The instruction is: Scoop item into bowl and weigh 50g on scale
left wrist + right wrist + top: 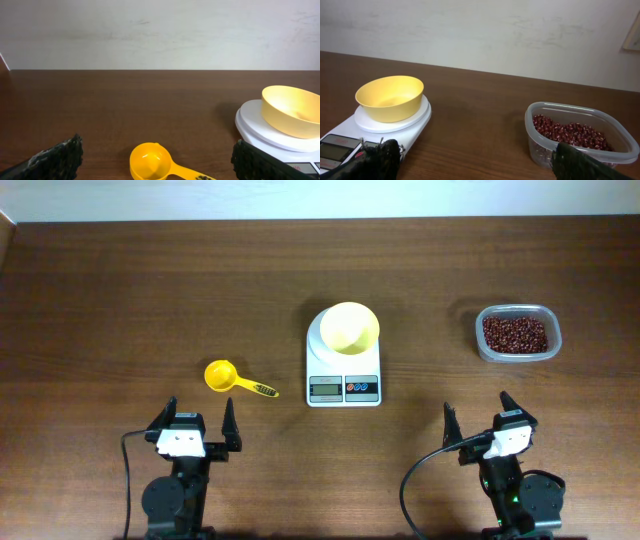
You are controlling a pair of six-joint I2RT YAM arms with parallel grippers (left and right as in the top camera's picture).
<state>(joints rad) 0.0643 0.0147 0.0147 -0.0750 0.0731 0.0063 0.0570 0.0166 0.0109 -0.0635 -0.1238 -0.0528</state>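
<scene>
**Grippers.** Your left gripper (197,418) sits nearer you than the scale (343,375) and off to its left. Its fingers are spread and hold nothing. Your right gripper (480,415) sits nearer you than the scale and off to its right, also spread and holding nothing.

**Task items.**
- The bowl (350,328) rests on the scale's round platform, well apart from both grippers.
- The beans (515,333) lie heaped in a clear plastic tub (482,340) to the right of the scale, level with its platform. The tub is beyond your right gripper and apart from it.

**Markings.** The scale's front carries a grey display with two coloured buttons beside it. You cannot read digits, a brand or a label in any view; they are too small.

**Surroundings.** A yellow scoop (236,379) lies on the worktop (150,290) left of the scale. Its handle points toward the scale and its cup faces away. It lies just beyond your left gripper and does not touch it.
</scene>
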